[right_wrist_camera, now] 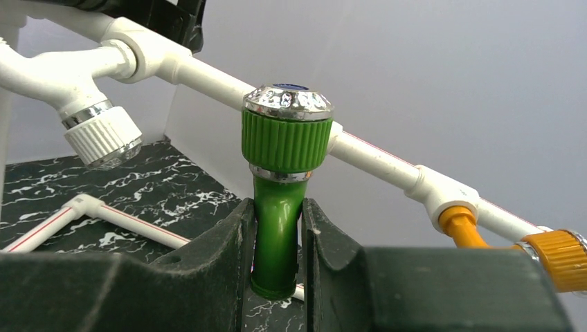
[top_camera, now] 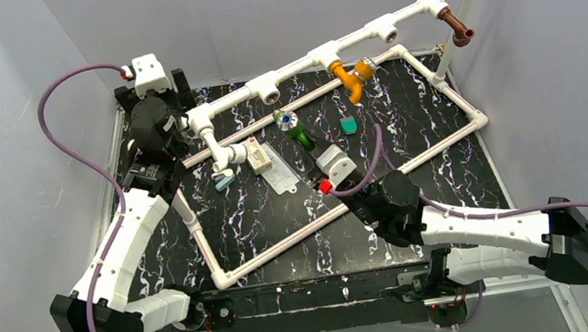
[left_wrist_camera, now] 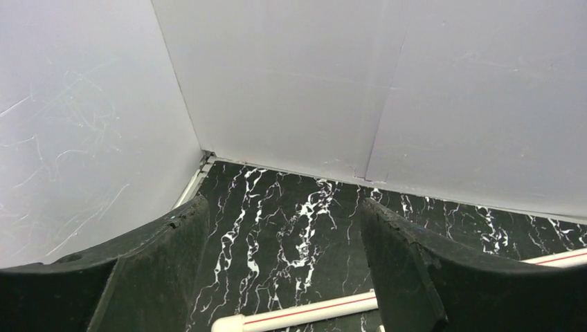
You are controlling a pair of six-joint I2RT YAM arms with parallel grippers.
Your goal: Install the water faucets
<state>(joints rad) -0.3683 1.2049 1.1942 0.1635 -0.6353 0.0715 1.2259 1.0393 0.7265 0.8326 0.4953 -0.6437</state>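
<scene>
My right gripper [top_camera: 305, 143] is shut on the green faucet [top_camera: 294, 128], held above the black marble board below the long white pipe [top_camera: 359, 35]. In the right wrist view the green faucet [right_wrist_camera: 280, 200] stands clamped between my fingers, its ribbed knob up. An orange faucet [top_camera: 352, 75] and a brown faucet [top_camera: 455, 25] sit in tee sockets on the pipe; the orange one also shows in the right wrist view [right_wrist_camera: 512, 245]. A white faucet [top_camera: 225, 159] hangs at the pipe's left end, and shows in the right wrist view [right_wrist_camera: 97, 131]. My left gripper [left_wrist_camera: 284, 228] is open and empty at the board's far left corner.
A low white pipe frame [top_camera: 315, 223] rings the board. A small teal piece [top_camera: 349, 125], a white tag [top_camera: 279, 175] and a cream block [top_camera: 257, 155] lie inside it. Grey walls [top_camera: 8, 169] close in the sides and back.
</scene>
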